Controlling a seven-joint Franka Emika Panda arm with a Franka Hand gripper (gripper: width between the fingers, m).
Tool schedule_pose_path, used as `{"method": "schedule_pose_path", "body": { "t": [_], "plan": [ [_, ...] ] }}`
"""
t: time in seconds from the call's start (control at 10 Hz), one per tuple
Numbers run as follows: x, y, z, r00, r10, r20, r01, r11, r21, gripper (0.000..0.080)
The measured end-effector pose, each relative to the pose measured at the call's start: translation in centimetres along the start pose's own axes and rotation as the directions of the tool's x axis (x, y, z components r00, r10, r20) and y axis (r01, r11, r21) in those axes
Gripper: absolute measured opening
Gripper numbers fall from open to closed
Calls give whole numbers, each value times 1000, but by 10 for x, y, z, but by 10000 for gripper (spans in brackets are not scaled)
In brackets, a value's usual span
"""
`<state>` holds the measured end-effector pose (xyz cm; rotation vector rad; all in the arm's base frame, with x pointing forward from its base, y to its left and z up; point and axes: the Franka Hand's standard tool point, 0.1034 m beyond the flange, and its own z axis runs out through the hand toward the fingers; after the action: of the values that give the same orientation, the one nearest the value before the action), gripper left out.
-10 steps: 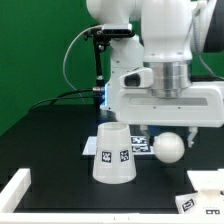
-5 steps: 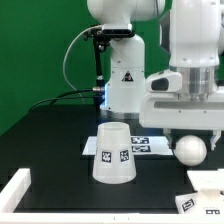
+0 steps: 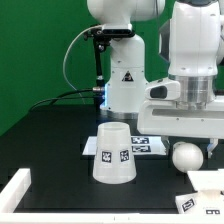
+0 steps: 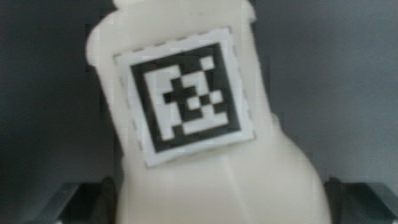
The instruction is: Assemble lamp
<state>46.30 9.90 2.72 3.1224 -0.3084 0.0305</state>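
My gripper (image 3: 192,143) is shut on the bulb (image 3: 185,157), whose round white head hangs below the fingers just above the black table, at the exterior view's right. In the wrist view the bulb (image 4: 187,110) fills the picture with its square tag facing the camera, and a dark finger (image 4: 89,198) shows on either side of it around my gripper (image 4: 214,200). The cone-shaped shade (image 3: 112,155) stands on its wide end at the table's middle, left of the bulb and apart from it. The base (image 3: 205,184) lies at the front right, partly cut off.
The marker board (image 3: 143,146) lies flat behind the shade. A white angled block (image 3: 15,187) sits at the front left corner. The robot's pedestal (image 3: 122,80) and a black cable stand behind the board, against a green backdrop.
My gripper has carried the bulb toward the exterior view's right and a little lower, away from the shade. The shade and base have not moved.
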Motion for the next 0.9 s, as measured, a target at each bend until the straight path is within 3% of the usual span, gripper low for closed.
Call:
{"method": "schedule_pose_path", "body": {
  "t": [0.2, 0.4, 0.9],
  "plan": [
    [1, 0, 0, 1000, 0, -4, 0, 1000, 0, 567],
    [1, 0, 0, 1000, 0, -4, 0, 1000, 0, 683],
    [0, 0, 0, 1000, 1, 1, -1, 1000, 0, 699]
  ]
}}
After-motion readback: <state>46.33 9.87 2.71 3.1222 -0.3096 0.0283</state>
